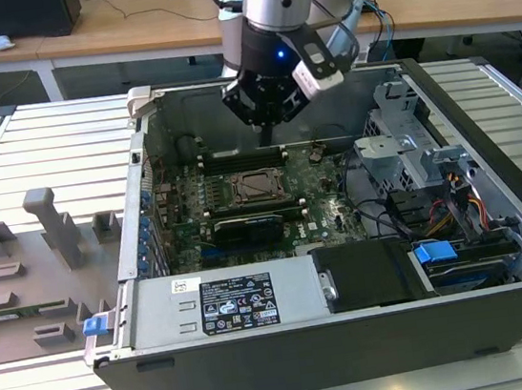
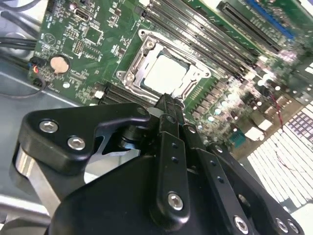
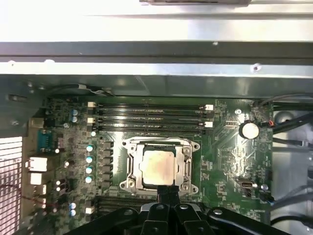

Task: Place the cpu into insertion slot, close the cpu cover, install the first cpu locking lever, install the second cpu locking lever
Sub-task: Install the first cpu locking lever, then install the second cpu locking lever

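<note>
Black tool (image 3: 168, 192), fingers pressed together and empty, hangs at the near edge of the insertion slot (image 3: 160, 166); the cpu (image 3: 157, 166) sits inside at frame centre.

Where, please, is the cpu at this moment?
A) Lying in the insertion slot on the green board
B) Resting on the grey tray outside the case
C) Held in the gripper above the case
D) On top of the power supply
A: both wrist views show the cpu lying flat inside the insertion slot, below the tip of the gripper.
</note>
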You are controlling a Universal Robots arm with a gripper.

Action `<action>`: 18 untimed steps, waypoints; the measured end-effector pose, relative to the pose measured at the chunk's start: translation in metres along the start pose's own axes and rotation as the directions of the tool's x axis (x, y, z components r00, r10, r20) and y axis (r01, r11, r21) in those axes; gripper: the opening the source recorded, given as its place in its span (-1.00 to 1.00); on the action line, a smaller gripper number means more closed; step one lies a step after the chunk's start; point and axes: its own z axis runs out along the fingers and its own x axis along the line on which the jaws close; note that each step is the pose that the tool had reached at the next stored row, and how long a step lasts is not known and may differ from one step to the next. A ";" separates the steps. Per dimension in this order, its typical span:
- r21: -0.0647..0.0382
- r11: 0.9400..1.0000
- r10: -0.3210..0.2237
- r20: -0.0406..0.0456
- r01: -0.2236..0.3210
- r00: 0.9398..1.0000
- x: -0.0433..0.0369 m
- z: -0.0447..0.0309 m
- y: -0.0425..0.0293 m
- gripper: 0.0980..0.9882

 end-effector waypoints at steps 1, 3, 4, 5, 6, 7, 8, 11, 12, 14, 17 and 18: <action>0.001 1.000 0.000 0.000 0.000 1.000 0.0002 -0.0025 0.0001 -0.98; 0.002 1.000 0.000 0.000 0.000 1.000 0.0005 -0.0066 0.0002 -0.98; 0.002 1.000 0.000 0.000 0.000 1.000 0.0005 -0.0067 0.0002 -0.98; 0.002 1.000 0.000 0.000 0.000 1.000 0.0005 -0.0067 0.0002 -0.98; 0.002 1.000 0.000 0.000 0.000 1.000 0.0005 -0.0068 0.0002 -0.98; 0.002 1.000 0.000 0.000 0.000 1.000 0.0005 -0.0068 0.0002 -0.98; 0.002 1.000 0.000 0.000 0.000 1.000 0.0005 -0.0069 0.0002 -0.98; 0.002 1.000 0.000 0.000 0.000 1.000 0.0005 -0.0069 0.0002 -0.98; 0.002 1.000 0.000 0.000 0.000 1.000 0.0005 -0.0070 0.0002 -0.98; 0.002 1.000 0.000 0.000 0.000 1.000 0.0005 -0.0070 0.0002 -0.98; 0.002 1.000 0.000 0.000 0.000 1.000 0.0006 -0.0070 0.0002 -0.98; 0.002 1.000 0.000 0.000 0.000 1.000 0.0005 -0.0071 0.0002 -0.98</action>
